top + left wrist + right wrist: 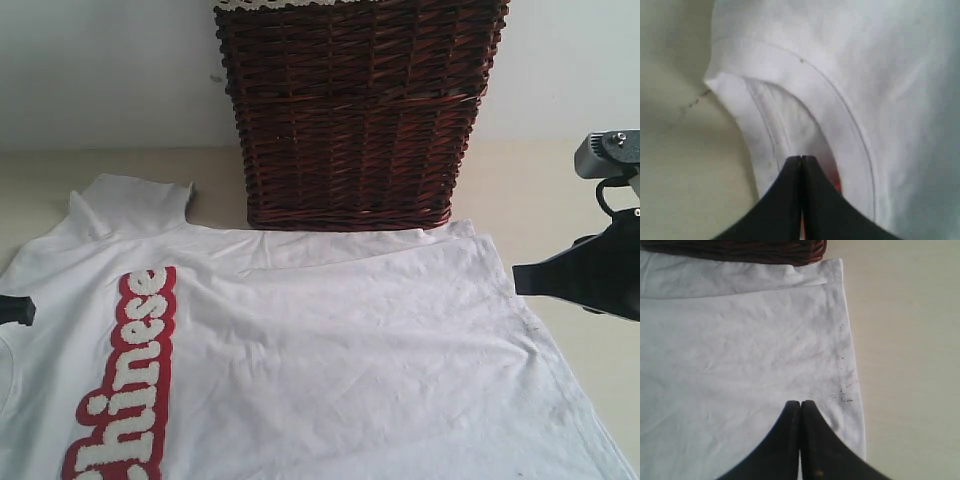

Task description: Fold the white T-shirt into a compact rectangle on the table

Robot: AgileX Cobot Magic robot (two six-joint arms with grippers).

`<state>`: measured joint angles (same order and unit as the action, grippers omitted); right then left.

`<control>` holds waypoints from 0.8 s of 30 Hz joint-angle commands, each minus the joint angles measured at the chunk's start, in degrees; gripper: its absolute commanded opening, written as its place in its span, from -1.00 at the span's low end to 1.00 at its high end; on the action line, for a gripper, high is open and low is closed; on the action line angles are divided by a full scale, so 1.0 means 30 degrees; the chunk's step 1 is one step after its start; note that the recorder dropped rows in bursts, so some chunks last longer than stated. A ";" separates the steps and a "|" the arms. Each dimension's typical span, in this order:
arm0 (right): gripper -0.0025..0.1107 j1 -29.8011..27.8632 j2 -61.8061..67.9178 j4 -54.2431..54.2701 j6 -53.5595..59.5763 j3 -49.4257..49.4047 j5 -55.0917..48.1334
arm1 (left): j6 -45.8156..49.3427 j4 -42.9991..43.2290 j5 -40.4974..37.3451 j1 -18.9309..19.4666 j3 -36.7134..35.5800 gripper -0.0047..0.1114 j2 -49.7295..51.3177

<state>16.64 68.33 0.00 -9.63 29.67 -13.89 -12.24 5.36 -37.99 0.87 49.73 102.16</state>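
Note:
The white T-shirt [330,350] lies spread flat on the table [545,190], its red-outlined "Chinese" lettering [130,370] at the left and one sleeve [130,205] at the back left. My left gripper [28,311] [801,159] is shut with the shirt's collar fabric between its jaws. It is over the neck opening, by the collar band [840,115] and a bit of orange tag [837,182]. My right gripper [517,280] [800,403] is also shut, but empty, just above the shirt's [740,350] right edge near some dark specks [842,392].
A dark wicker basket [355,110] [740,250] with a lace-trimmed lining stands at the back, touching the shirt's far edge. Bare beige table [910,340] [680,175] shows to the right of the shirt and beside the collar.

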 commanded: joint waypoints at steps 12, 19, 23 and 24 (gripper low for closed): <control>-0.96 -0.0091 -0.0084 0.0000 0.0168 -0.0074 0.0110 | -0.0097 0.0945 0.1071 0.1704 0.4999 -0.92 0.5288; -0.96 -0.0091 -0.0084 0.0000 0.0168 -0.0074 0.0233 | 0.3451 -0.1550 -0.1138 0.2180 0.8540 -0.92 0.3003; -0.96 -0.0091 -0.0084 0.0000 0.0266 -0.0074 0.0230 | 0.9715 -0.5599 -0.2560 0.2180 0.8540 -0.92 -0.0090; -0.96 -0.0091 -0.0084 0.0000 0.0266 -0.0074 0.0230 | 1.1116 -0.5977 -0.3262 0.2142 0.8460 -0.92 -0.0524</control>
<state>16.64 68.33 0.00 -9.53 29.67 -13.89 12.71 -8.26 -44.13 7.27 75.08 104.43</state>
